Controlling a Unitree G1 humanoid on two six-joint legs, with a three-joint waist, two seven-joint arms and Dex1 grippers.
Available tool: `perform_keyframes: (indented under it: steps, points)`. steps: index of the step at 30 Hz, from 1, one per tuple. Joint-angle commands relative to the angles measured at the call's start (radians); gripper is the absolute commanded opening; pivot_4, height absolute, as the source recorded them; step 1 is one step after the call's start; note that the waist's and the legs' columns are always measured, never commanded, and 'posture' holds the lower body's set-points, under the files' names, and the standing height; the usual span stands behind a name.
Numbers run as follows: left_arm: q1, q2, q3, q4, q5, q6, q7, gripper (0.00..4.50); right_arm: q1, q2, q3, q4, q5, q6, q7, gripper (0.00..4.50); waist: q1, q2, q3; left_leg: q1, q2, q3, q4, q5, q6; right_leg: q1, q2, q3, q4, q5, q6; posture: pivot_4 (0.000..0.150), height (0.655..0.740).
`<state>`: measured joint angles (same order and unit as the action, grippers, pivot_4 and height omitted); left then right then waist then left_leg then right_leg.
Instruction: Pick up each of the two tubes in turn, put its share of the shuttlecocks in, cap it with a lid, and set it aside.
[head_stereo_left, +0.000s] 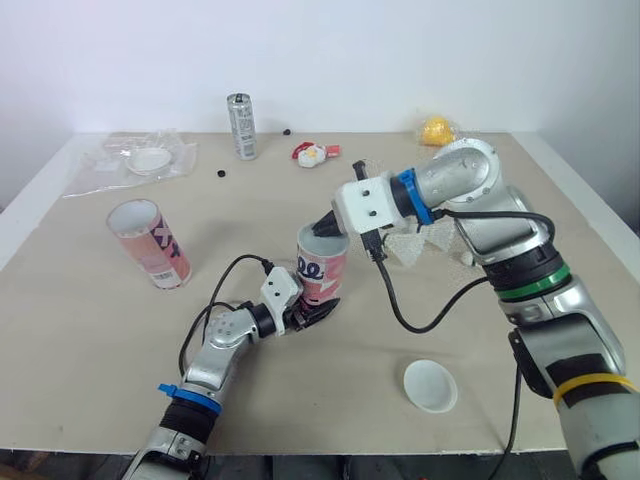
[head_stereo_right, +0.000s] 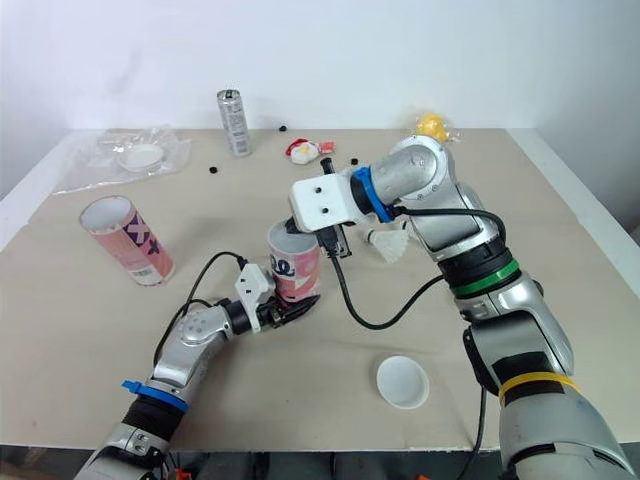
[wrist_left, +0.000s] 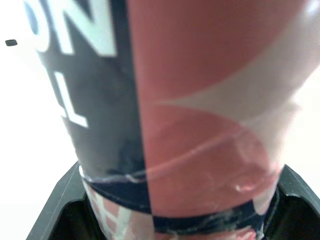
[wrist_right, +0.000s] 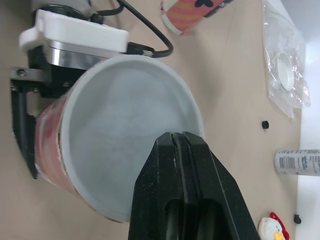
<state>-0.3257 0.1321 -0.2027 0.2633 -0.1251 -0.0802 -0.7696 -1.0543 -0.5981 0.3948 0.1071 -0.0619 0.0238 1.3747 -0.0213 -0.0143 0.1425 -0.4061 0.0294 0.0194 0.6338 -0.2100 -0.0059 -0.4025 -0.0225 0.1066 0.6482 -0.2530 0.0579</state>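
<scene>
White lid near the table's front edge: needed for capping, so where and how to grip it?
Take the lid by its rim from straight above, jaws across opposite edges. It lies flat and shallow, so a side approach likely finds little.

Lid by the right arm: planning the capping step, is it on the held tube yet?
No, the lid lies flat on the table; the tube stands uncapped.
</scene>
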Motion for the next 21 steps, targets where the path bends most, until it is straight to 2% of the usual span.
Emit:
perform_keyframes:
  steps: [1, 6, 10, 12, 13, 14, 16, 18, 21]
  points:
    - [0.021, -0.004, -0.029, 0.052, 0.014, 0.020, -0.003, 2.93, 0.063, -0.013, 0.083, -0.015, -0.018, 0.020, 0.083, 0.05, 0.000, 0.001, -0.001, 0.000, 0.000, 0.000, 0.000, 0.000, 0.000, 0.000, 0.000, 0.000, 0.000, 0.000, 0.001, 0.150, 0.7400]
    - [0.028, 0.000, -0.030, 0.045, 0.015, 0.020, -0.005, 2.93, 0.046, 0.009, 0.028, 0.015, 0.013, 0.017, 0.043, 0.05, -0.001, 0.002, -0.002, 0.001, 0.000, -0.001, 0.000, 0.000, 0.000, 0.001, 0.000, -0.001, 0.000, -0.001, 0.001, 0.150, 0.7400]
    - [0.029, 0.006, -0.026, 0.033, 0.012, 0.026, -0.008, 2.93, -0.006, 0.072, -0.144, 0.051, 0.161, 0.102, -0.046, 0.05, -0.002, 0.001, -0.001, 0.001, 0.000, -0.001, 0.000, 0.000, 0.000, 0.001, 0.000, -0.002, 0.000, -0.001, 0.000, 0.150, 0.7400]
    - [0.029, 0.012, -0.022, 0.024, 0.006, 0.031, -0.014, 2.93, -0.006, 0.084, -0.238, 0.011, 0.268, 0.215, -0.079, 0.05, 0.001, 0.000, 0.000, -0.002, 0.000, -0.002, 0.000, 0.000, 0.000, -0.001, 0.000, -0.002, 0.000, 0.001, -0.001, 0.150, 0.7400]
    - [0.029, 0.015, -0.021, 0.021, 0.004, 0.034, -0.017, 2.93, 0.002, 0.079, -0.278, -0.023, 0.325, 0.284, -0.087, 0.67, 0.002, 0.000, 0.000, -0.004, 0.000, -0.003, 0.000, 0.000, 0.000, -0.002, 0.000, -0.002, 0.000, 0.003, -0.005, 0.150, 0.7400]
    - [0.029, 0.019, -0.020, 0.019, 0.002, 0.035, -0.021, 2.93, 0.017, 0.070, -0.310, -0.062, 0.378, 0.349, -0.091, 0.98, 0.002, 0.000, 0.000, -0.005, -0.001, -0.004, 0.000, 0.000, 0.000, -0.002, 0.000, -0.002, 0.000, 0.003, -0.005, 0.150, 0.7400]
    - [0.028, 0.028, -0.021, 0.017, 0.000, 0.039, -0.029, 3.79, 0.053, 0.051, -0.357, -0.141, 0.460, 0.451, -0.108, 1.87, 0.003, 0.000, 0.000, -0.008, -0.002, -0.007, 0.000, -0.001, 0.001, -0.003, -0.001, -0.003, 0.000, 0.004, 0.001, 0.150, 0.7400]
    - [0.026, 0.038, -0.020, 0.013, -0.002, 0.044, -0.039, 4.50, 0.086, 0.039, -0.388, -0.204, 0.525, 0.540, -0.136, 2.90, 0.001, 0.000, 0.000, -0.009, -0.002, -0.009, 0.000, -0.002, 0.001, -0.003, -0.001, -0.005, -0.001, 0.002, 0.000, 0.150, 0.7400]
    - [0.031, 0.079, -0.020, -0.024, -0.016, 0.078, -0.079, 4.50, 0.227, -0.045, -0.434, -0.362, 0.629, 0.689, -0.151, 4.46, 0.000, 0.000, 0.000, -0.009, -0.001, -0.012, 0.000, -0.003, 0.002, -0.003, 0.000, -0.008, -0.001, 0.001, -0.002, 0.150, 0.7400]
